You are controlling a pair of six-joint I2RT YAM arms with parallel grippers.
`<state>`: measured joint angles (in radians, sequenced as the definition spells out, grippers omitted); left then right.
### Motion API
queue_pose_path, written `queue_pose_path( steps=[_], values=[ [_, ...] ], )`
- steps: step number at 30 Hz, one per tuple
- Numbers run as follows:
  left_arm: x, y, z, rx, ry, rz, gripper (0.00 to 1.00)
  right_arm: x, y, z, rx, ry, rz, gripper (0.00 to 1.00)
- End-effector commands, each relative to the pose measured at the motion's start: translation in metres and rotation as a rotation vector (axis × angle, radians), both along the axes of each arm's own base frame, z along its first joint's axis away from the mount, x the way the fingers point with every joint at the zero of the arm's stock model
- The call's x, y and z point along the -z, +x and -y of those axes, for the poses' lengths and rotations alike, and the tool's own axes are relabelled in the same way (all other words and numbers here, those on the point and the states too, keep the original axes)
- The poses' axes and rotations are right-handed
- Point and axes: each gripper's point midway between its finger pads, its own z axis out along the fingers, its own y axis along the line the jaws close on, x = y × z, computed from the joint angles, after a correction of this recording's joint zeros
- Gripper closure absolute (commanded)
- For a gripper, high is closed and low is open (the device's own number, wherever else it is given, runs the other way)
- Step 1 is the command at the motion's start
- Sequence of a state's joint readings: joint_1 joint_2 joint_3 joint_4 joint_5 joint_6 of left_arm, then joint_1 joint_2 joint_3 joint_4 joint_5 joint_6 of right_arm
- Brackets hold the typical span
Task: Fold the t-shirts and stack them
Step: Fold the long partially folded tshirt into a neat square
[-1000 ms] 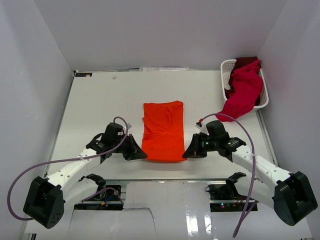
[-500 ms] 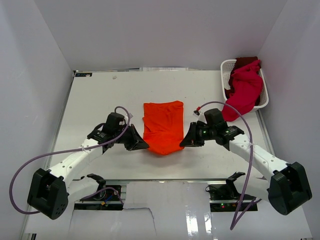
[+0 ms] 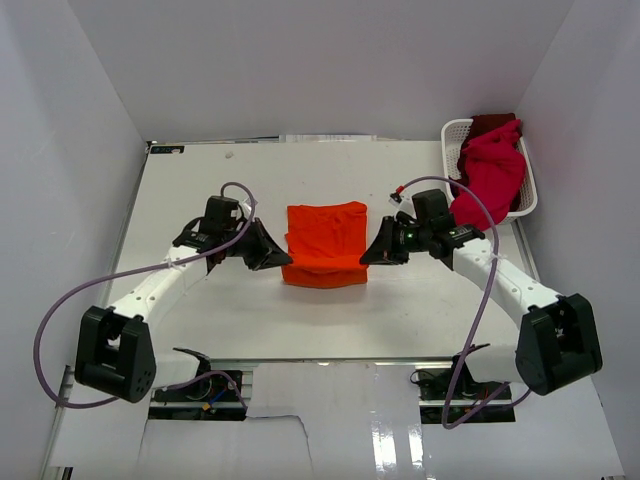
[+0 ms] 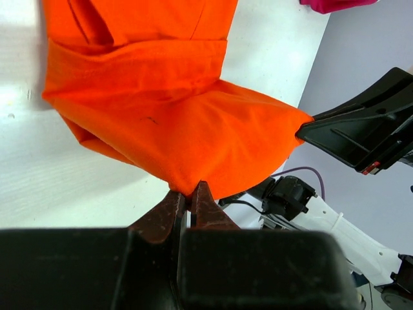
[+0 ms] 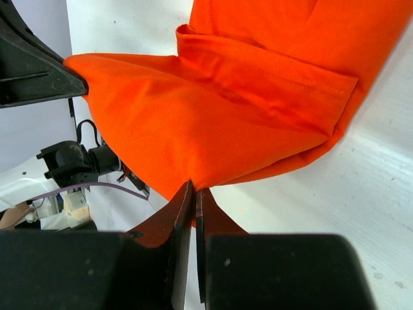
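Illumination is bright, diffuse and overhead. The white tabletop (image 3: 200,190) carries only faint, soft shadows and blows out near-white in the left wrist view. The housings of the left tool (image 4: 191,191) and right tool (image 5: 194,189) are dark and defocused; the orange t-shirt (image 4: 161,129) is sharp.

The top camera looks down from above and behind the arm bases over the whole worktop (image 3: 330,180). Each wrist camera sits close behind its own fingers. The left gripper (image 4: 191,188) and right gripper (image 5: 193,187) face each other across the orange t-shirt (image 3: 325,250), which all three views share.
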<state>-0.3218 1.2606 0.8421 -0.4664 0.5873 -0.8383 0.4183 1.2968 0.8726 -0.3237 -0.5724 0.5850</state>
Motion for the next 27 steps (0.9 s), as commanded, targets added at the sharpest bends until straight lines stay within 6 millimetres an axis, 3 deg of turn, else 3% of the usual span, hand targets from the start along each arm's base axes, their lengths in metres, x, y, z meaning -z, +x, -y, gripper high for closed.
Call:
queue_pose_path(
  steps=[1,15,27],
  values=[
    [-0.02,0.019,0.005,0.028,-0.015,0.083,0.97,-0.017,0.016,-0.004,-0.027,0.021,0.061,0.92],
    [-0.031,0.063,0.008,0.033,-0.019,0.11,0.97,-0.019,0.061,-0.007,-0.019,0.018,0.07,0.92],
    [-0.029,0.088,0.008,0.036,-0.046,0.105,0.97,-0.021,0.083,-0.003,-0.002,0.015,0.072,0.92]
  ],
)
